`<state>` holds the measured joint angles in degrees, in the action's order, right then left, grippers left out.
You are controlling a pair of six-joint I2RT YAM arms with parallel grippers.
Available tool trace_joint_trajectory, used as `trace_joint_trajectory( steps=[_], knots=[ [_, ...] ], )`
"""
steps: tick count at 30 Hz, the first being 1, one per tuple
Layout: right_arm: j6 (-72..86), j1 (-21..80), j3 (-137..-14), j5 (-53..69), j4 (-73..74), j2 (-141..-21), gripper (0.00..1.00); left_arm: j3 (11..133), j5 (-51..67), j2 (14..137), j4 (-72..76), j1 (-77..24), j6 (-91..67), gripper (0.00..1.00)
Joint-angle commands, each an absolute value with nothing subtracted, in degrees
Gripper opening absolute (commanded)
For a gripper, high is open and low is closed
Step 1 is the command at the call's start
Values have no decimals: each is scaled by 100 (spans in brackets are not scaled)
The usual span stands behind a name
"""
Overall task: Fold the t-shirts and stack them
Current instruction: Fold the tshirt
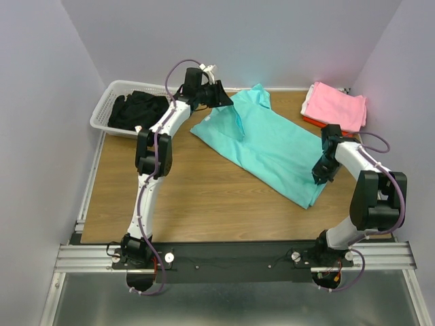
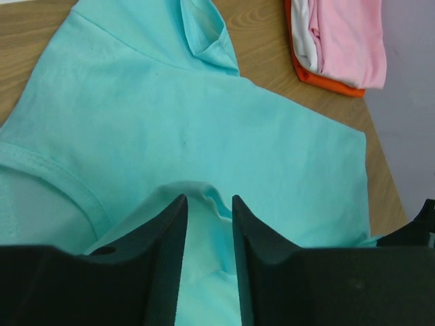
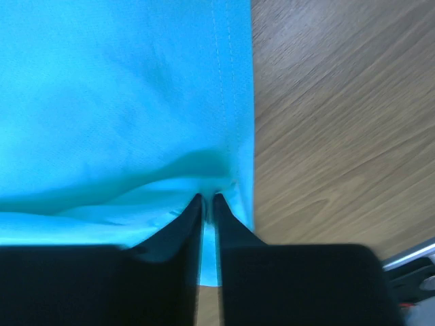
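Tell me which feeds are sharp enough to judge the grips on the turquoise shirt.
Top external: evenly lit and sharp, turquoise t-shirt clear. Left wrist: cloth crisp, left gripper dark but defined. Right wrist: soft focus, oversaturated cloth, right gripper a featureless black silhouette.

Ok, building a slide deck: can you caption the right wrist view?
Right claw pinched shut on the hemmed edge of the turquoise t-shirt, wooden table alongside.

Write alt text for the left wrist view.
The left gripper opens around a raised fold of the turquoise t-shirt, which lies spread over the wooden table. At top right, a folded pink t-shirt sits on a red-orange one.
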<state>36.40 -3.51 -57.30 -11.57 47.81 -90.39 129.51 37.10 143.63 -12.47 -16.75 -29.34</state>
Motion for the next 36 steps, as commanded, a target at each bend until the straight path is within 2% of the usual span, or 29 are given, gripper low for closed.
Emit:
trace_joint_trajectory(
  steps=[1, 2, 3, 5, 8, 13, 23, 36],
  knots=[
    [3621, -431, -5994, -1424, 4728, -8983, 33, 12973, 3525, 14283, -835, -1705, -3059, 53],
    [3621, -431, -6029, -1441, 4720, -8956, 43, 12929, 3507, 14239, -826, -1705, -3041, 55],
    [3612, -431, -6099, -1450, 4737, -8886, 59, 12816, 3472, 14125, -826, -1705, -2937, 58],
    [3560, -439, -6170, -1494, 4755, -8798, 67, 12622, 3375, 13880, -835, -1705, -2744, 58],
    [3376, -431, -6372, -1415, 4746, -8596, 68, 12078, 3252, 13615, -861, -1705, -2506, 59],
    [3015, -352, -6469, -590, 4501, -8359, 67, 11532, 3252, 13447, -1230, -1723, -2128, 59],
    [3331, -88, -5265, 1212, 3271, -8340, 62, 10583, 3182, 13368, -1415, -1846, -1741, 59],
    [3541, -88, -4914, 1160, 3296, -8860, 63, 9326, 1671, 12842, -2012, -1995, -985, 59]
  ],
)
